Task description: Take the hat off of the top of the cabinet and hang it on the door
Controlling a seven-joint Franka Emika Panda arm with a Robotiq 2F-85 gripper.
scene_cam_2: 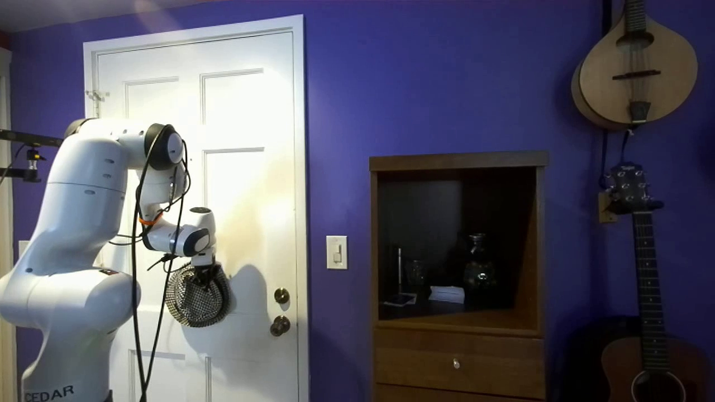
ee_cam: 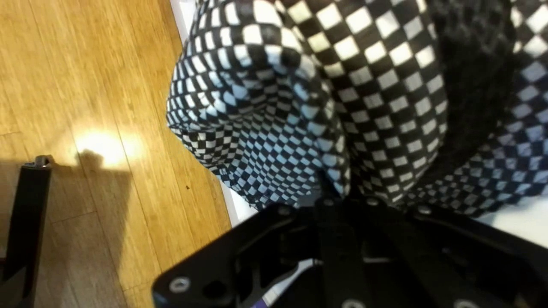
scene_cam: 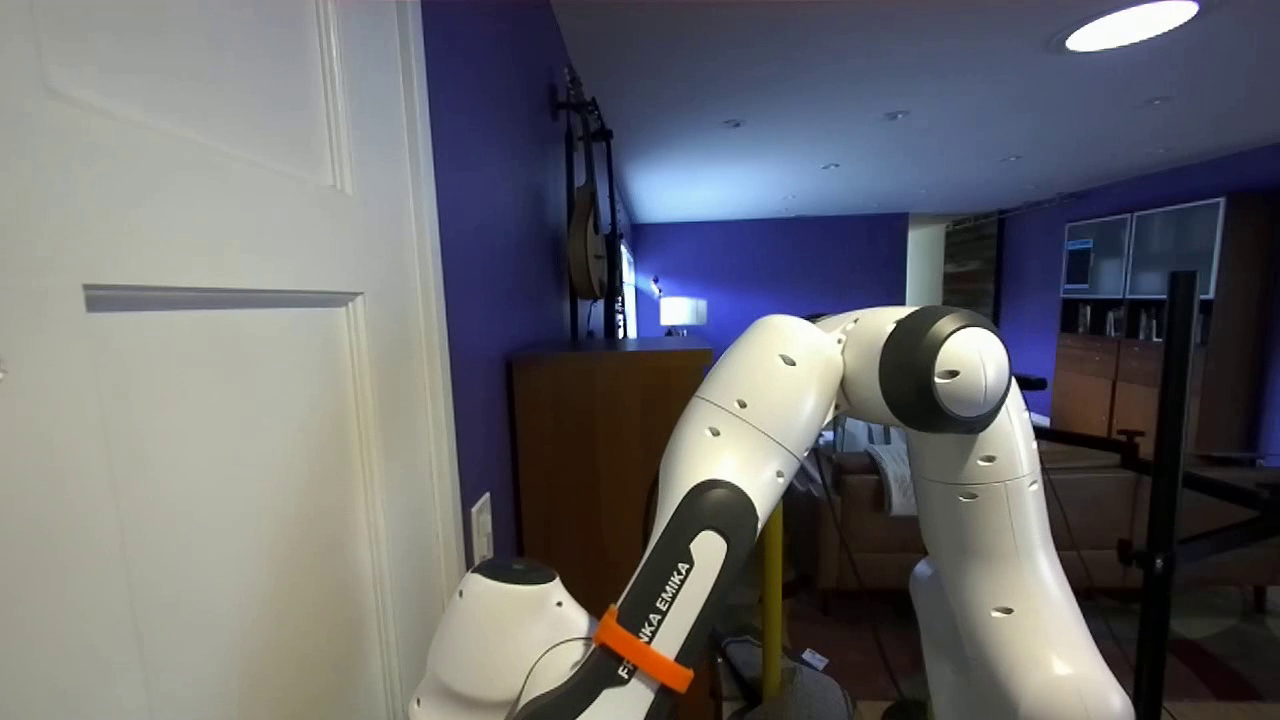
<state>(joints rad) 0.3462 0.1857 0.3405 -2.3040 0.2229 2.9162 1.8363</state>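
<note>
The hat [scene_cam_2: 195, 301], black-and-white checkered and soft, hangs below my gripper [scene_cam_2: 206, 272] in an exterior view. It appears against or just in front of the lower half of the white door [scene_cam_2: 240, 234]; the exact gap cannot be told. In the wrist view, folds of the hat [ee_cam: 274, 158] bunch up between the fingers of my gripper [ee_cam: 344, 194], which is shut on the cloth. The fingertips themselves are buried in the fabric. The brown wooden cabinet [scene_cam_2: 458, 160] stands to the right of the door. The door [scene_cam: 230, 480] and cabinet [scene_cam: 610, 440] also show in an exterior view, where gripper and hat are out of sight.
Two brass knobs, the upper [scene_cam_2: 281, 295] and the lower [scene_cam_2: 280, 325], stick out near the door's right edge. A small fitting [scene_cam_2: 96, 96] sits at its upper left. Black cables [scene_cam_2: 136, 251] dangle from the arm. Wooden floor [ee_cam: 85, 85] and a black bar [ee_cam: 30, 214] appear below the wrist.
</note>
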